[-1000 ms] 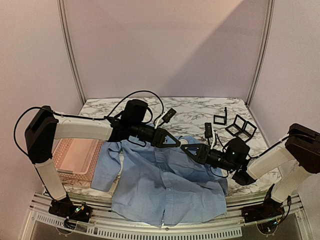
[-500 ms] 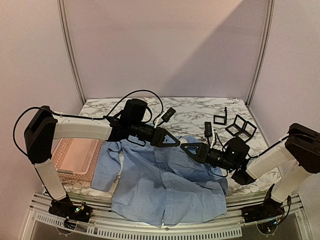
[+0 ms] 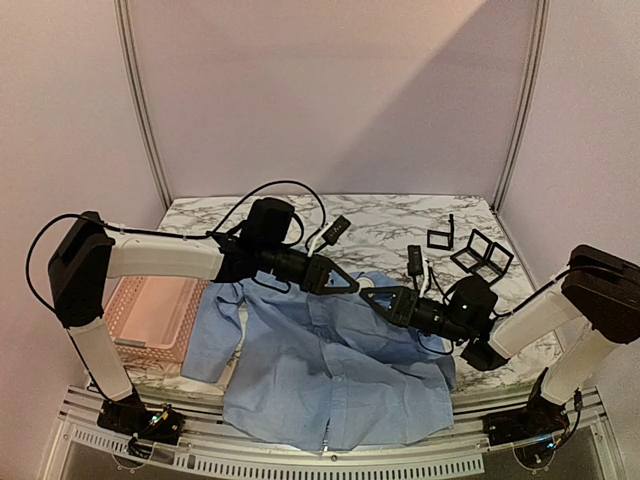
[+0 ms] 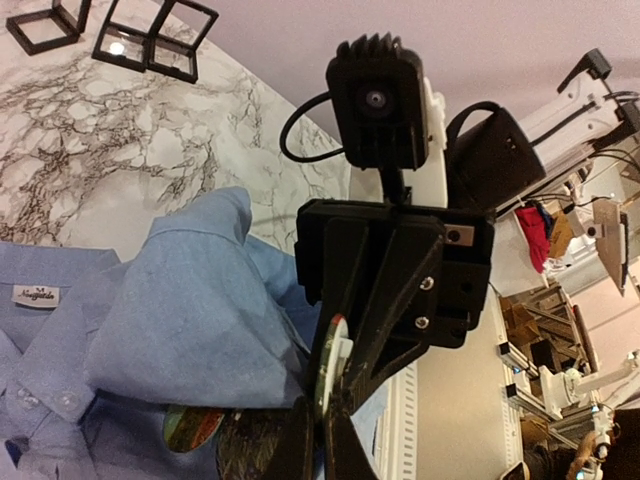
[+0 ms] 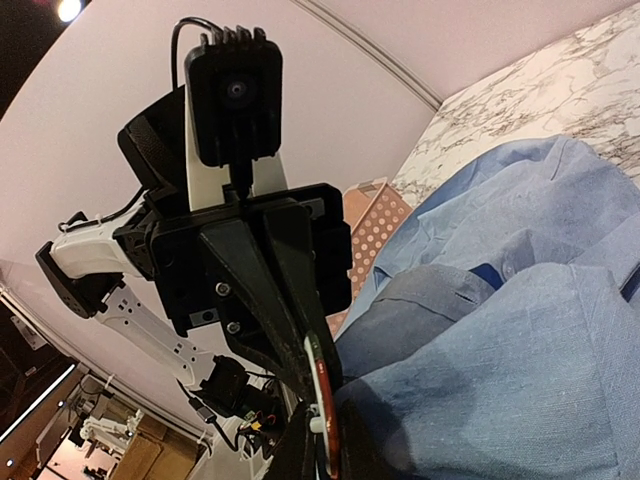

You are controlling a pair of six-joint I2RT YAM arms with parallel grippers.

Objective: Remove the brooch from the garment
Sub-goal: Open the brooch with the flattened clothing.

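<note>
Pinching the brooch (image 4: 330,368) at garment (image 4: 180,310) collar

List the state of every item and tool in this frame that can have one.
garment: spread front-up on the table, upper part bunched upward.
brooch: edge-on where both tool tips meet; whether it is pinned or free is unclear.
left tool: shut on the brooch.
right tool: tips at the brooch; shut on it.
pink basket: nothing visible inside.
black cases: lying open.
</note>
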